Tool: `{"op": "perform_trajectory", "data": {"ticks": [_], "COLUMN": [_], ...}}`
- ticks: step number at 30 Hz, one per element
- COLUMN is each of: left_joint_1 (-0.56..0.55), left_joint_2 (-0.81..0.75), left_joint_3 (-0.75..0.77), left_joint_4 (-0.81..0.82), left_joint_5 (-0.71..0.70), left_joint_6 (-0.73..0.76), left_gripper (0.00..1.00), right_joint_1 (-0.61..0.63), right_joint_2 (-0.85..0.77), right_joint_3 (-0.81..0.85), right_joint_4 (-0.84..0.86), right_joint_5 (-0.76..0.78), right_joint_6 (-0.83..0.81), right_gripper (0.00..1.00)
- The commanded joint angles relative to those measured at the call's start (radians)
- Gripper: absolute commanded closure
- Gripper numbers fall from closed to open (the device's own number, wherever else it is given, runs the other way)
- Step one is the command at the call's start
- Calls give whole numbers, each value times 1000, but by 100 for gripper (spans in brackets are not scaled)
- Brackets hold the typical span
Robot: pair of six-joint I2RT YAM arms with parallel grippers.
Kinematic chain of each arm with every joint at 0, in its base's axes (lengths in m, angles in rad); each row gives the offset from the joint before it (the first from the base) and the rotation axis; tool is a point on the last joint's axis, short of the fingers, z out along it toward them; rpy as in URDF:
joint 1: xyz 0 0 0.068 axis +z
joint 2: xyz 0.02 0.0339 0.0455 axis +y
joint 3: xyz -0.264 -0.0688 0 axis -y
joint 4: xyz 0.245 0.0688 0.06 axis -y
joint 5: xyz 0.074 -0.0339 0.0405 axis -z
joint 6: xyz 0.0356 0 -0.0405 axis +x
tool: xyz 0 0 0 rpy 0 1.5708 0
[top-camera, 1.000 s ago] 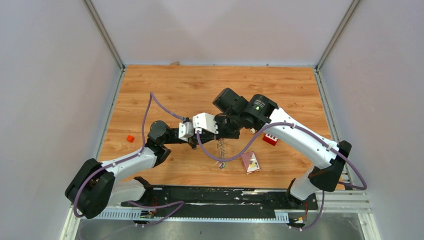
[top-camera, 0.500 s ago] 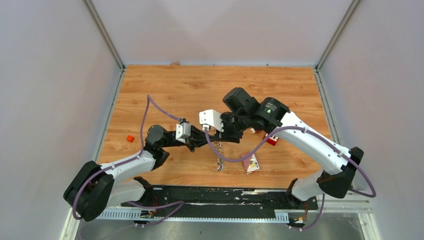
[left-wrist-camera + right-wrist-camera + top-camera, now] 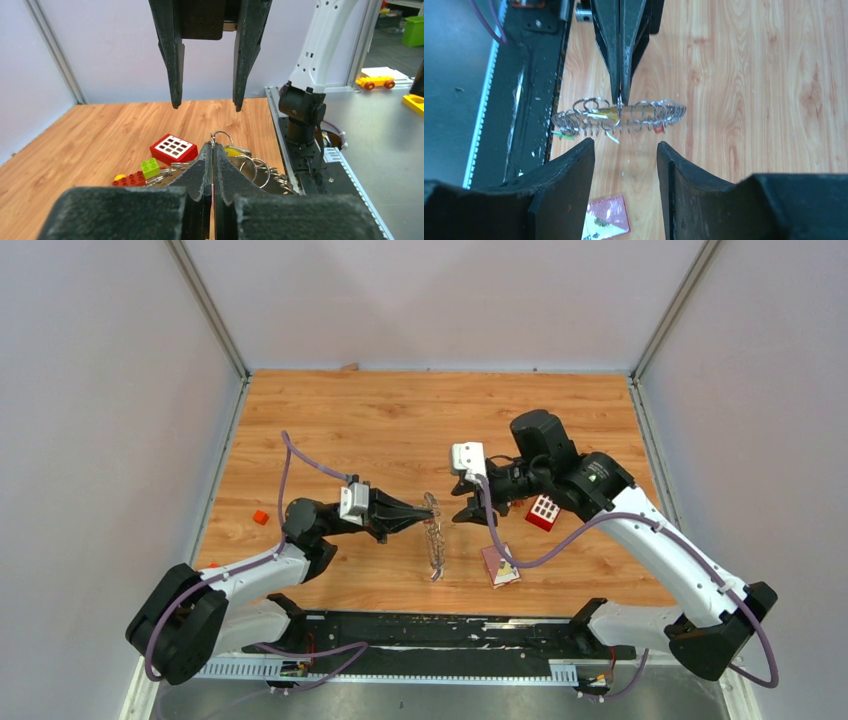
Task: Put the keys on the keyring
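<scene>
Top external: left gripper (image 3: 418,516) has its fingers pressed together, pinching the keyring (image 3: 434,538) near its upper end. The ring cluster hangs from the tips as a drooping string, lower end well above the wood table (image 3: 380,420). Right gripper (image 3: 460,499) faces the left tips with fingers apart, nothing between them, keyring just ahead of it. Red block with white buttons (image 3: 543,512) sits behind the right gripper, pink card (image 3: 500,565) below it.

Left wrist: left gripper (image 3: 213,150) pads closed flat on a wire loop of the keyring (image 3: 250,165), which spills right of the tips. Right gripper (image 3: 206,106) hangs above, spread, not touching. Red block (image 3: 173,148) and toy bricks (image 3: 142,172) lie left of the tips.

Right wrist: right gripper (image 3: 625,145) spread wide, holding nothing. Keyring (image 3: 619,117) runs crosswise just beyond its tips, apart from them, with a yellow tag (image 3: 605,115) among the rings. Left gripper (image 3: 620,100) clamps it mid-row. Pink card (image 3: 606,220) shows between the right fingers.
</scene>
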Motion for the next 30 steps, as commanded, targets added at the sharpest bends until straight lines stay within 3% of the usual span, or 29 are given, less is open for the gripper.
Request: {"op": "perform_trajectory", "data": {"ticks": [1, 10, 30], "left_joint_1": [1, 1, 0], "left_joint_2": [-24, -27, -41], "left_joint_3": [6, 0, -4], "left_joint_4": [110, 106, 73], "left_joint_5": [-43, -42, -39], "left_joint_6": [-34, -7, 48], "left_gripper": [100, 100, 100], "right_joint_1": [-46, -106, -123], "right_joint_2": [-9, 48, 110], "right_joint_3": [-16, -65, -113], "right_joint_4": [160, 250, 277], "right_joint_5": [-225, -325, -468], "right_joint_6": [85, 204, 248], "right_gripper": [51, 56, 85]}}
